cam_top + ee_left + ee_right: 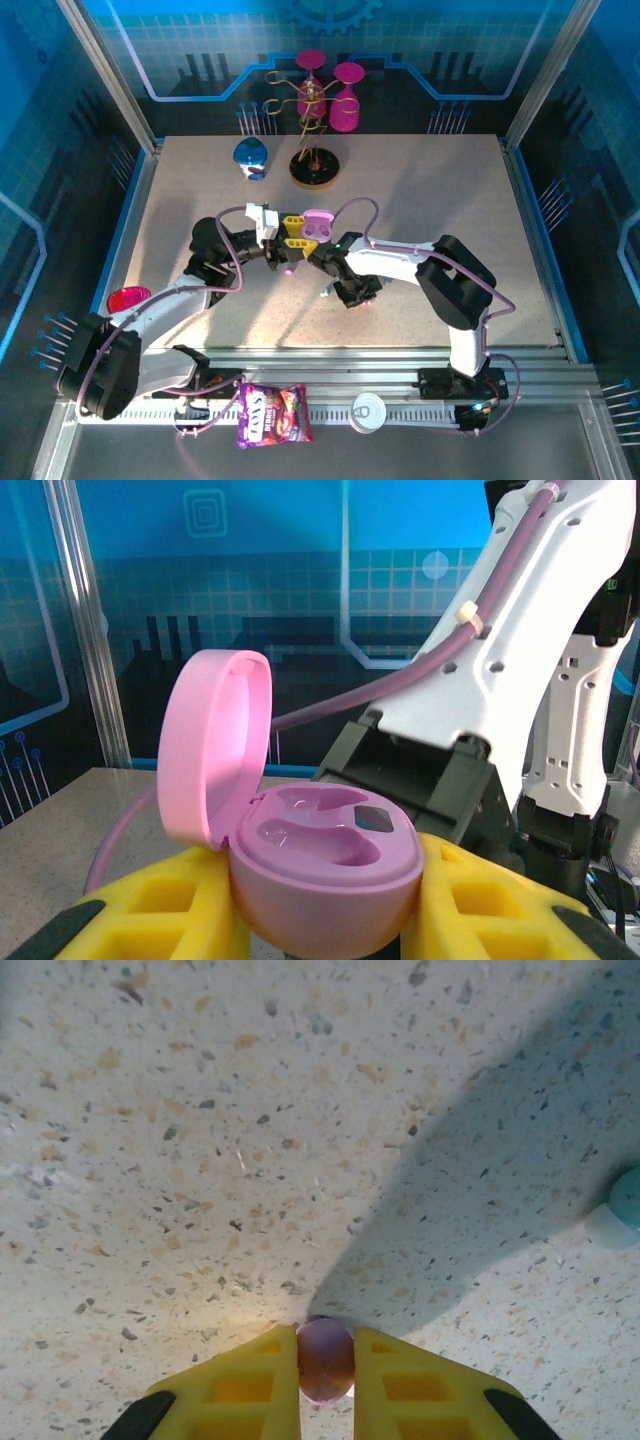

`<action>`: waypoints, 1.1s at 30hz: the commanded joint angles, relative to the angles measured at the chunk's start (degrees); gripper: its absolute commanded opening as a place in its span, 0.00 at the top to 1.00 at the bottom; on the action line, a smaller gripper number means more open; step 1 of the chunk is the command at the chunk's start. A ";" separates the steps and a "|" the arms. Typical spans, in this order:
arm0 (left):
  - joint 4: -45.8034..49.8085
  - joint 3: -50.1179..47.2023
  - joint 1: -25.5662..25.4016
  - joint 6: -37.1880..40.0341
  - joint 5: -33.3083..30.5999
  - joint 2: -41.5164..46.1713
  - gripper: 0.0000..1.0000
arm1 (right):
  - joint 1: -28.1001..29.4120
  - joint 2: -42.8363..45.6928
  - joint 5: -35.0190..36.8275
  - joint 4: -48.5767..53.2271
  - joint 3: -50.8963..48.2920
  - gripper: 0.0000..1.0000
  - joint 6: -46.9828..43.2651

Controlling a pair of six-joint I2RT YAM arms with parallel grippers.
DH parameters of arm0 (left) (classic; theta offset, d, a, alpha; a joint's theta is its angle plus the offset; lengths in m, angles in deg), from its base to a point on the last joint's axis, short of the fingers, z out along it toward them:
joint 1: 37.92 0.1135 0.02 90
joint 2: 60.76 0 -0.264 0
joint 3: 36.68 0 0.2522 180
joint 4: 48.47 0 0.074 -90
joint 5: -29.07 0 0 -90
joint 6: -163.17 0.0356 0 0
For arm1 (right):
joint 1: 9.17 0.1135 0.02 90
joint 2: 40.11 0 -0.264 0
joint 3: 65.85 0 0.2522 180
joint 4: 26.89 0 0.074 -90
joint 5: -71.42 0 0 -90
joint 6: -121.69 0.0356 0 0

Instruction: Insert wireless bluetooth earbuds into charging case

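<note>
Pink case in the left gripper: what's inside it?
The pink case shows two moulded wells, both empty, with a dark patch between them at one end. Its near rim hides part of their floors.

Speckled table bears blue case, rack

- Looks like I'm driving a robot lab test cell here, not anybody's home.
- Blue wall panels printed with gears and circuit lines box in the speckled worktop.
- Aluminium frame posts at the far corners, slotted rail along the near edge with the arm bases bolted on.
</note>
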 commanded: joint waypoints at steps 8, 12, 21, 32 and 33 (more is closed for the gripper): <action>-1.42 0.13 0.47 -0.17 -0.73 -0.57 0.71 | -14.75 17.39 -28.39 -16.21 -12.27 0.84 -3.89; -1.22 -0.02 0.45 -0.26 -0.75 -0.66 0.71 | -20.08 20.77 -40.03 -20.02 -14.90 0.84 -5.47; -1.23 -0.22 0.34 -0.52 -1.17 -1.01 0.71 | -30.04 25.62 -57.10 -25.63 -18.76 0.85 -4.62; -3.63 0.05 0.34 -2.29 -0.24 -3.57 0.71 | -36.17 29.12 -70.50 -33.78 -23.63 0.86 -0.80; -3.92 0.13 0.26 -2.53 -0.16 -3.78 0.71 | -36.36 29.45 -72.01 -35.44 -24.22 0.85 -0.24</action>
